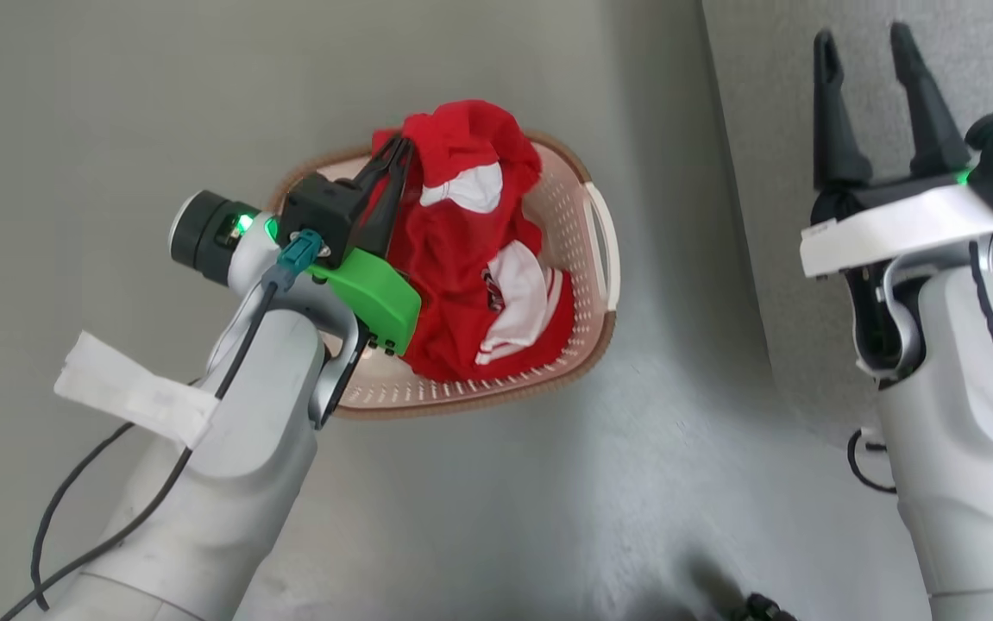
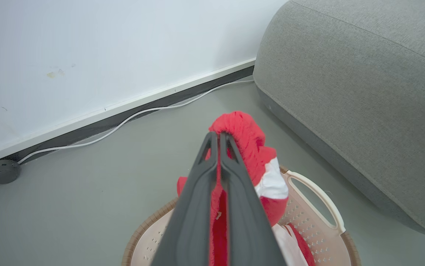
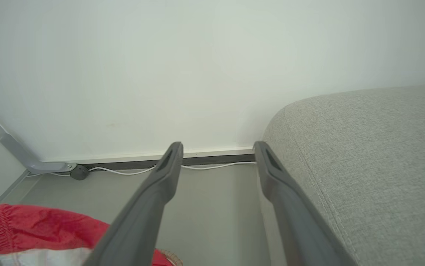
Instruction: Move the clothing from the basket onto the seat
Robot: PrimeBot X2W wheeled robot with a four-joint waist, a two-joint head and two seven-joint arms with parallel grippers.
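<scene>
clothing [image 1: 449, 259]: bright red, white panels, red-and-white striped trim
basket [image 1: 569, 216]: cream-white, perforated, brown woven-look rim
seat [image 2: 363, 85]: light grey weave
floor [image 1: 548, 483]: plain grey
wall [image 2: 105, 44]: white
left gripper [image 1: 399, 148]: dark grey, green mount [image 1: 371, 297] behind it

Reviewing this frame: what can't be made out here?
- Basket bottom: head view, covered by the red garment.
- Garment's dark lettering: head view, too small and creased to read.
- Sofa: cut off by frame edges in every view.
- Fabric inside the left pincer: left wrist view, fingers hide it.
</scene>
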